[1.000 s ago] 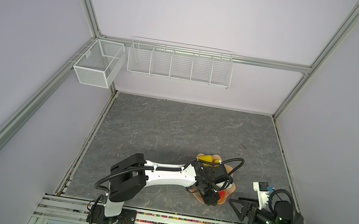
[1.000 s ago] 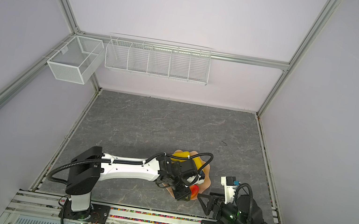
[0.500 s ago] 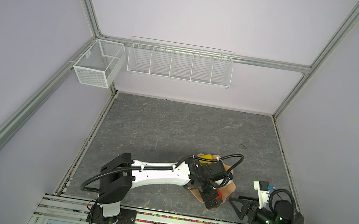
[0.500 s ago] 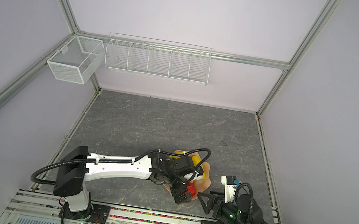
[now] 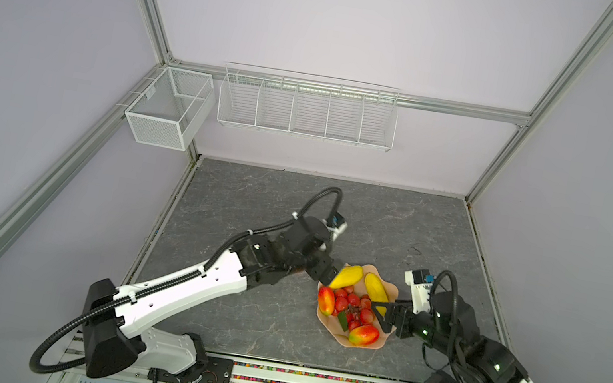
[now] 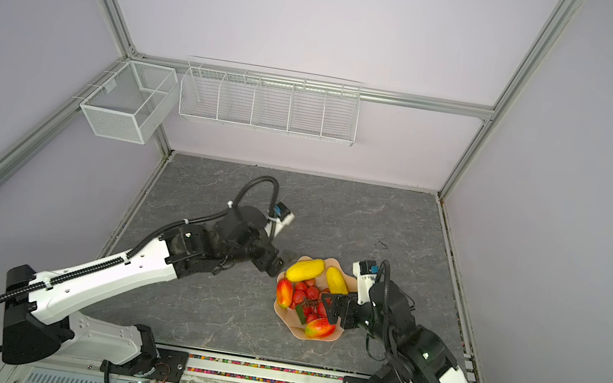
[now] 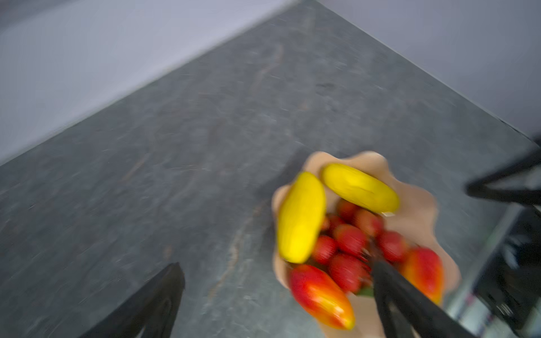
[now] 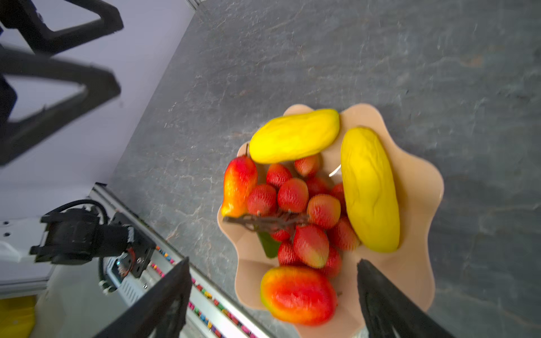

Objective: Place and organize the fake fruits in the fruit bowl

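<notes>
The peach-pink fruit bowl (image 5: 340,338) (image 6: 296,331) stands on the grey tabletop near the front right. In it lie two yellow fruits (image 5: 346,276) (image 5: 376,288), two red-orange mango-like fruits (image 5: 325,301) (image 5: 364,334) and a cluster of red berries (image 5: 353,305) in the middle. My left gripper (image 5: 327,274) (image 7: 276,266) hangs open and empty at the bowl's far left rim. Over the bowl's right side my right gripper (image 5: 381,314) (image 8: 272,263) is open and empty, with a mango-like fruit (image 8: 297,294) below it. The left wrist view is blurred.
Two white wire baskets hang on the walls, a long one on the back wall and a small one (image 5: 166,110) on the left wall near the corner. A metal rail (image 5: 306,382) runs along the table's front edge. Walls close in the left, back and right sides.
My left gripper has opened and drawn back from over the bowl to its far left rim, uncovering the fruits. The right gripper has come in over the bowl's right side.
</notes>
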{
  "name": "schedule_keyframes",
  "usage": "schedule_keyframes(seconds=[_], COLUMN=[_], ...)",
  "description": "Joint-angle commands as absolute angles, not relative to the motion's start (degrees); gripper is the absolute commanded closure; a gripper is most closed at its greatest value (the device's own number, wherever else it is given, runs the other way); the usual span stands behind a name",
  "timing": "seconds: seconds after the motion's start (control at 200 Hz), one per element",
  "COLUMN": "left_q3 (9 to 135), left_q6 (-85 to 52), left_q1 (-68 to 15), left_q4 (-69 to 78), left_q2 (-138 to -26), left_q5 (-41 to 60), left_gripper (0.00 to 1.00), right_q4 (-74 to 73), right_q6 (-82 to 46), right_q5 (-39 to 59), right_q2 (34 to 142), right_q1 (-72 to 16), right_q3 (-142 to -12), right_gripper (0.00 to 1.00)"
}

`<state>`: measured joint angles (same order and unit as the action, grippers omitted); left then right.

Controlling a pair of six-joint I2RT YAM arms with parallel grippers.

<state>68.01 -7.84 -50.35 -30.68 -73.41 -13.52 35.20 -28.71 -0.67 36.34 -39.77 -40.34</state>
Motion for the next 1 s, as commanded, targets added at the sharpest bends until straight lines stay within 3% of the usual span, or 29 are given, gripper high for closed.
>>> schedule_keyframes(seconds=[0.0, 0.155, 0.285, 0.405, 0.57, 0.605, 0.78, 0.875, 0.92, 0.995], left_q3=[60.65, 49.10, 38.26, 35.20, 19.92, 18.96, 23.03, 21.29, 21.94, 22.71], left_q6=[-16.89, -22.58, -19.42, -19.07, -9.62, -7.95, -3.12, -0.31, -1.62, -2.05], left_q1=[-35.63, -20.10, -15.89, -11.97, -10.39, -9.84, -8.37, -7.41, -7.38, -7.34], left_q4=[-22.35, -15.86, -4.23, -0.46, 35.23, 41.50, 43.97, 57.87, 53.22, 50.05], left_q2=[-70.92, -68.06, -68.03, -67.08, -71.39, -73.84, -82.02, -90.60, -88.86, -87.83], left_q5=[-27.11, -33.48, -43.03, -43.06, -39.81, -38.94, -29.97, -27.26, -26.81, -26.89], left_gripper=[0.01, 0.01, 0.01, 0.01, 0.01, 0.01, 0.01, 0.01, 0.01, 0.01], right_q4=[25.02, 14.77, 4.08, -11.00, -32.32, -35.69, -53.59, -57.83, -67.09, -47.65], right_q6=[-20.84, -21.38, -16.78, -9.82, -6.02, -5.73, -2.17, -0.65, -0.03, 2.01], right_q5=[-1.30, 15.30, 8.64, -0.38, -4.12, -3.64, 0.73, 4.74, 8.06, 8.08], right_q2=[42.20, 49.43, 50.89, 51.12, 58.35, 60.92, 75.01, 84.60, 91.33, 85.92], right_q1=[-32.45, -7.24, 3.06, 4.63, 4.67, 4.78, 4.83, 4.98, 4.78, 4.12], right_q3=[-43.29, -42.89, -36.44, -26.33, -15.67, -14.77, -13.87, -16.13, -16.47, -21.66], right_gripper=[0.11, 0.11, 0.11, 0.11, 0.11, 0.11, 0.11, 0.11, 0.12, 0.12])
